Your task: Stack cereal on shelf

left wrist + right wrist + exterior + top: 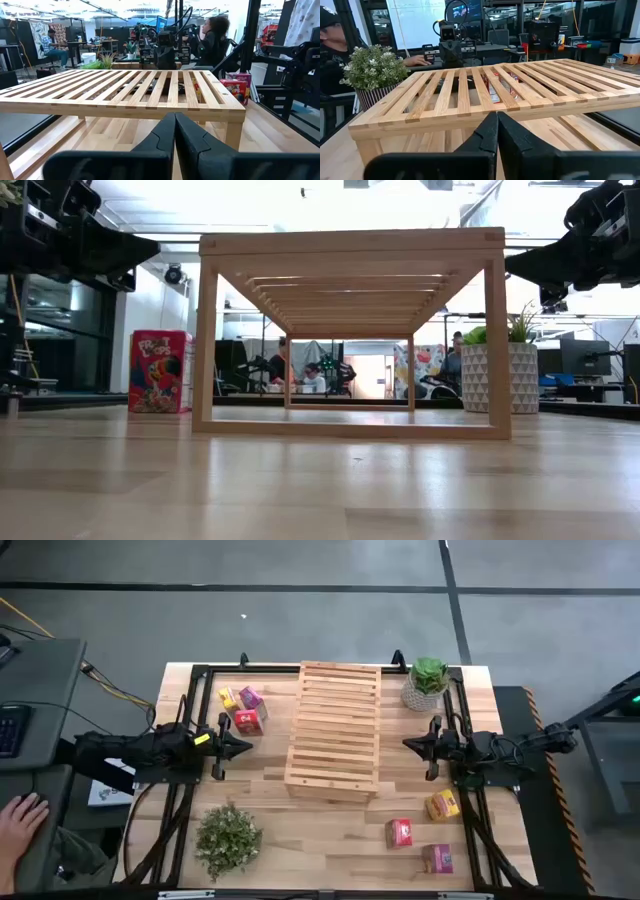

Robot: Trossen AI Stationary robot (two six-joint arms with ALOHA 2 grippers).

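A: Where's the cereal (246,710)?

B: Three boxes left of the shelf (333,730), three more (423,832) off its near right corner, all on the bench (320,835).

A: And the arms?

B: Left gripper (243,746) and right gripper (410,744) flank the shelf, jaws together, holding nothing; probably parked before picking.

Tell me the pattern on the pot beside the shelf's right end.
The pot is white with a raised triangle pattern, clearest in the low view.
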